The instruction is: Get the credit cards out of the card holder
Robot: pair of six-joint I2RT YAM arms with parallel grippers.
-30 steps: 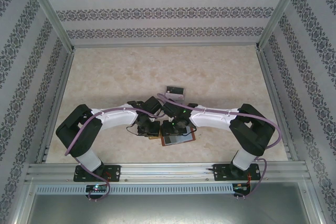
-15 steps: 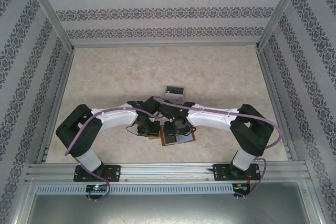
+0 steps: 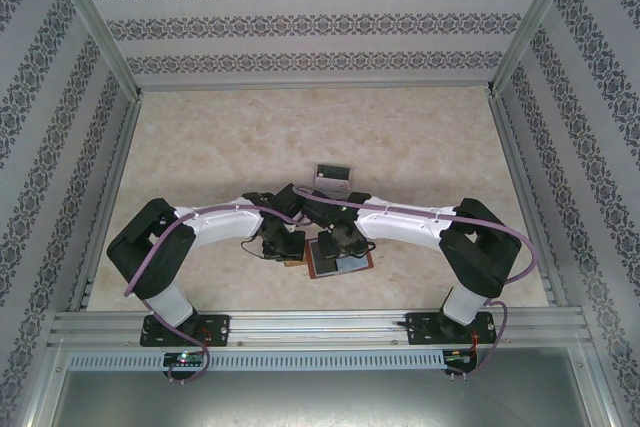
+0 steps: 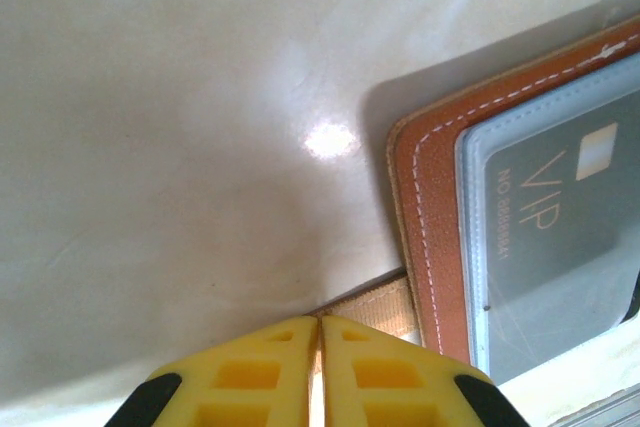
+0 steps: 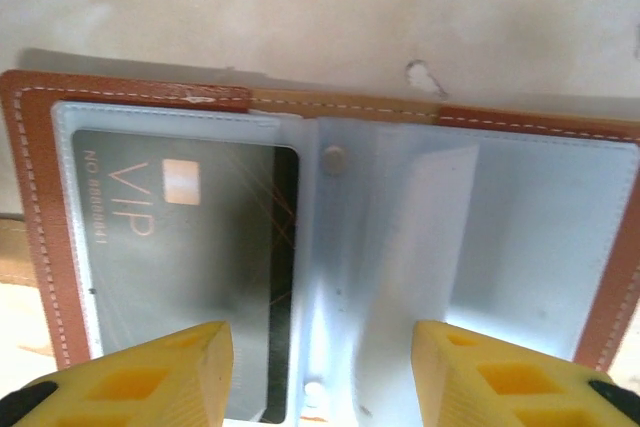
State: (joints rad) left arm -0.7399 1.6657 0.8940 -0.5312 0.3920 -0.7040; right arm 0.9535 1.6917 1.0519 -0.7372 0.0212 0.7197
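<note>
The card holder (image 5: 40,227) lies open on the table, brown leather rim around a blue-grey inner face. A grey credit card (image 5: 180,247) marked VIP sits inside its left clear pocket; the right pocket looks empty. My right gripper (image 5: 320,347) hovers open over the holder's middle fold, with nothing between its fingers (image 5: 150,372). My left gripper (image 4: 320,319) is shut on the holder's tan side tab (image 4: 385,305), at the holder's (image 4: 425,227) left edge. From above, both grippers (image 3: 283,245) (image 3: 340,240) meet at the holder (image 3: 345,265). Another credit card (image 3: 333,175) lies on the table behind them.
The beige table (image 3: 200,147) is bounded by patterned walls and an aluminium frame (image 3: 320,327) along the near edge. Open tabletop stretches to the back, left and right of the arms.
My right gripper has opened wider and shifted slightly over the holder. The left gripper has kept its hold on the tab and has not moved.
</note>
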